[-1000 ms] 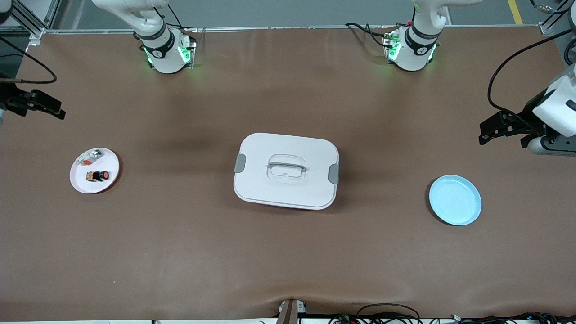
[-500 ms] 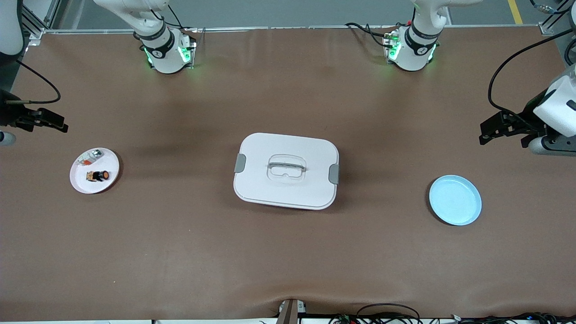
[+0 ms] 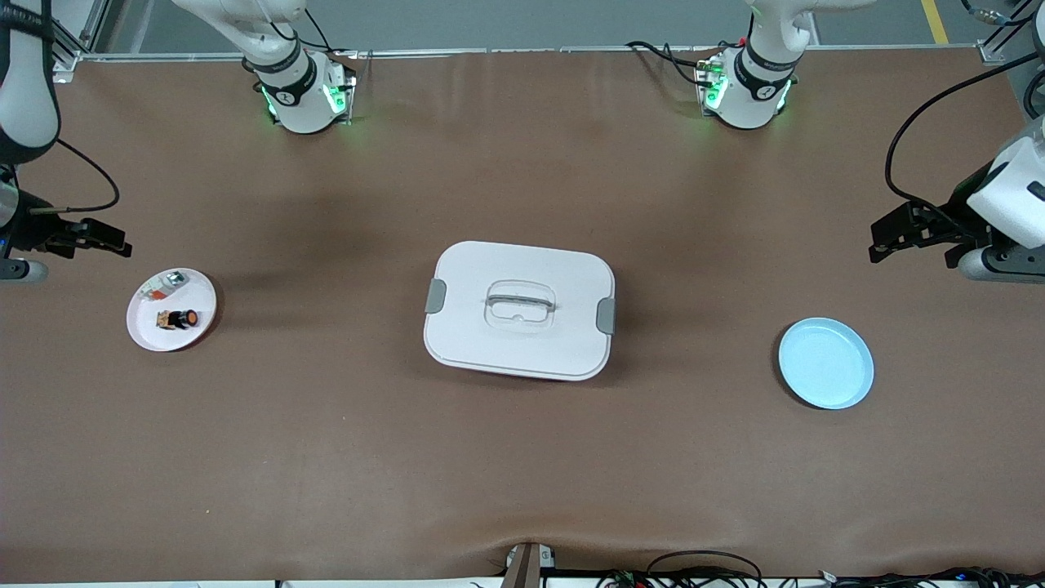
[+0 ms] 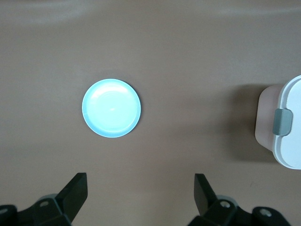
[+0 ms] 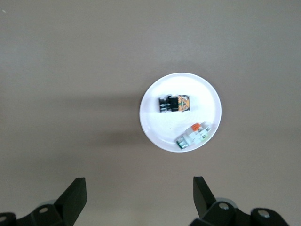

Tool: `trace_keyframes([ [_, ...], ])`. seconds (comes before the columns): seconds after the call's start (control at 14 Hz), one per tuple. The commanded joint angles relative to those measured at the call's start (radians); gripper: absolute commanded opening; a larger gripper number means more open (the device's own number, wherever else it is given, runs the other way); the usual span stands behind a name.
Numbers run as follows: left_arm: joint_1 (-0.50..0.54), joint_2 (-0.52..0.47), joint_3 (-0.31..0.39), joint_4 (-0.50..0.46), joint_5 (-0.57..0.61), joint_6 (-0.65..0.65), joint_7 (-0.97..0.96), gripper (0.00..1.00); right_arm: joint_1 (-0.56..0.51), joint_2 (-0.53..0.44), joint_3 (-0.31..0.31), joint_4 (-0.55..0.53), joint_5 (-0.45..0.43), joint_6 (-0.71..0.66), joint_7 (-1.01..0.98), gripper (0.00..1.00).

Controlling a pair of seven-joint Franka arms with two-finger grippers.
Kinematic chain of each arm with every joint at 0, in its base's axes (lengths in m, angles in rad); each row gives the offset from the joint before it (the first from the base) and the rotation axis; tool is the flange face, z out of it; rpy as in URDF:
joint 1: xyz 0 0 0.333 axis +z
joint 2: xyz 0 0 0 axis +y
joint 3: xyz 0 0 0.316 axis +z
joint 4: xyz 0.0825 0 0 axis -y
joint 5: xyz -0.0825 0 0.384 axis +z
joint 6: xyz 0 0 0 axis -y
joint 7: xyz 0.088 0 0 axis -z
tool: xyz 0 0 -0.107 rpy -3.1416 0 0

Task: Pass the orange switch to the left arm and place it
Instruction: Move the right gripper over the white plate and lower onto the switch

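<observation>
The orange switch (image 3: 179,318) lies on its side on a small white plate (image 3: 147,333) at the right arm's end of the table. The right wrist view shows the orange switch (image 5: 174,103) on the white plate (image 5: 157,129). My right gripper (image 3: 114,242) hangs open over bare table beside that plate, the right gripper (image 5: 138,181) holding nothing. The white box (image 3: 519,310) with grey latches sits mid-table, and the box (image 4: 289,127) has one corner in the left wrist view. My left gripper (image 3: 873,243) waits open over the left arm's end, and the left gripper (image 4: 141,176) is empty.
A silver-and-clear part (image 3: 163,283) shares the white plate with the switch, and this part (image 5: 193,135) shows a red bit. A light blue plate (image 3: 825,363) lies at the left arm's end; the blue plate (image 4: 111,108) holds nothing. Cables trail along the table's near edge.
My right gripper has come closer to the white plate, and more of the right arm now shows at the view's edge. The left arm has not moved.
</observation>
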Motion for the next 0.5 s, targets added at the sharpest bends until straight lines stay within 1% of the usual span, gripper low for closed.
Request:
trace_keyframes([
  [0.0, 0.002, -0.012, -0.003, 0.002, -0.002, -0.011, 0.005, 1.00, -0.048, 0.063, 0.011, 0.008, 0.026, 0.052, -0.049, 1.00],
  [0.36, 0.004, -0.011, -0.003, 0.002, -0.001, -0.011, 0.005, 1.00, -0.089, 0.174, 0.011, 0.001, 0.049, 0.150, -0.108, 1.00],
  [0.43, 0.004, -0.012, -0.001, 0.002, -0.001, -0.011, 0.005, 1.00, -0.092, 0.195, 0.011, 0.001, 0.067, 0.167, -0.116, 1.00],
])
